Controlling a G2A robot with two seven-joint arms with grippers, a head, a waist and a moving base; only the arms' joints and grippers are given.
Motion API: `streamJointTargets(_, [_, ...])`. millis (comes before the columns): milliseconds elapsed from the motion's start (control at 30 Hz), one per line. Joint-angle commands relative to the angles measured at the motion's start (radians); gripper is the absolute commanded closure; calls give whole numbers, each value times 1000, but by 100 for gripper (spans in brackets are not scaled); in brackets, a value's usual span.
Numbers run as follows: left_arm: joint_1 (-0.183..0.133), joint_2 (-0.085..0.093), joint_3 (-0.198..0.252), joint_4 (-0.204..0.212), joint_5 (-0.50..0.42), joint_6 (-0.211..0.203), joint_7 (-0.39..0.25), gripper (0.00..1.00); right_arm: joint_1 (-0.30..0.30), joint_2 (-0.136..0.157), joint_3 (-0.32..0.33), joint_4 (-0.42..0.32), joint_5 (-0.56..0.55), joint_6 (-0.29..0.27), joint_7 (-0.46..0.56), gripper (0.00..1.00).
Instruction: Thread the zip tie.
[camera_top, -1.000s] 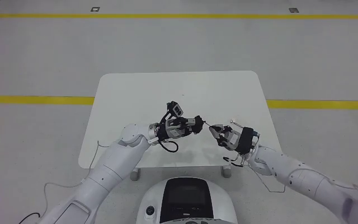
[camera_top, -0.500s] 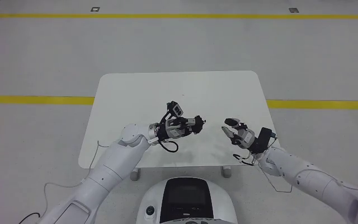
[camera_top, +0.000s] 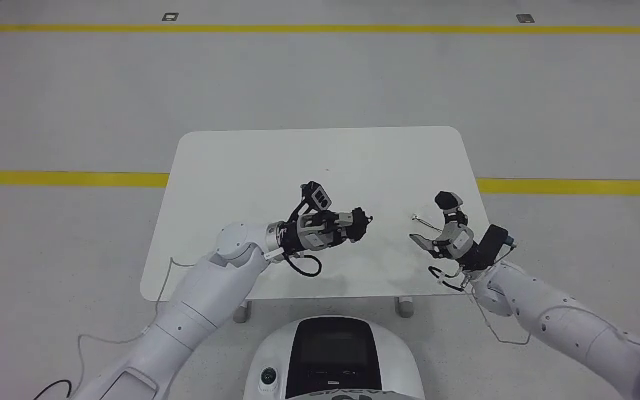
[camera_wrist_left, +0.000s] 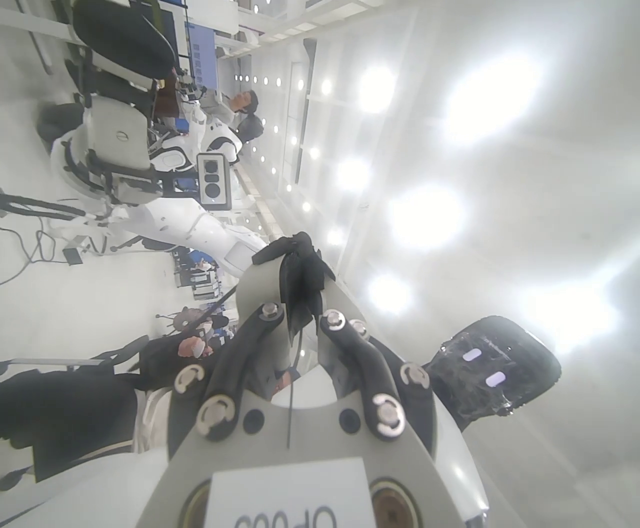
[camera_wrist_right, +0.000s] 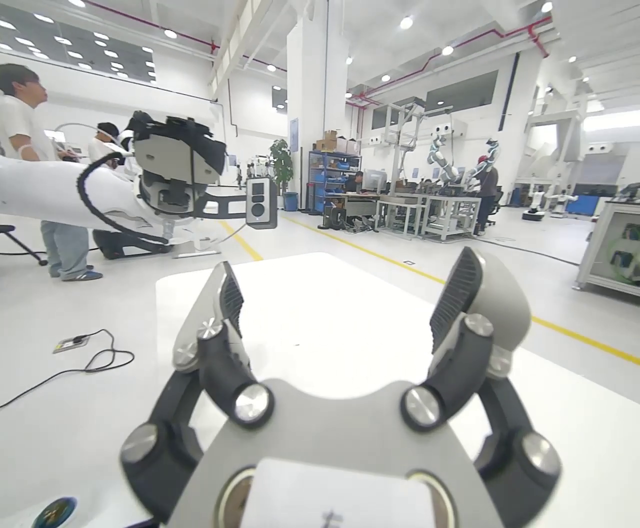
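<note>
The black zip tie (camera_wrist_left: 300, 287) is pinched by the closed fingers of the left gripper (camera_top: 358, 220), while the right gripper (camera_wrist_right: 345, 285) is spread empty at 3 o'clock of it, well apart, so threading is judged unfinished, as no closed loop can be made out.

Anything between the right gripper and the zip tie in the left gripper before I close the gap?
Nothing visible does. The left gripper, shut on the zip tie, is above the table. The right gripper is open and apart from it, and nothing shows in the gap between them.
</note>
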Motion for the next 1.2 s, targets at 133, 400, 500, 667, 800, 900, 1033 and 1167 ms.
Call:
streamJointTargets(133, [15,9,-30,-44,11,5,15,100,-40,26,70,-81,-10,16,32,0])
streamJointTargets(400, [15,9,-30,-44,11,5,15,100,-40,26,70,-81,-10,16,32,0])
streamJointTargets(500, [15,9,-30,-44,11,5,15,100,-40,26,70,-81,-10,16,32,0])
streamJointTargets(667, [15,9,-30,-44,11,5,15,100,-40,26,70,-81,-10,16,32,0])
streamJointTargets(800, [15,9,-30,-44,11,5,15,100,-40,26,70,-81,-10,16,32,0])
streamJointTargets(900, [15,9,-30,-44,11,5,15,100,-40,26,70,-81,-10,16,32,0])
streamJointTargets(1033, [15,9,-30,-44,11,5,15,100,-40,26,70,-81,-10,16,32,0])
streamJointTargets(1167, [15,9,-30,-44,11,5,15,100,-40,26,70,-81,-10,16,32,0])
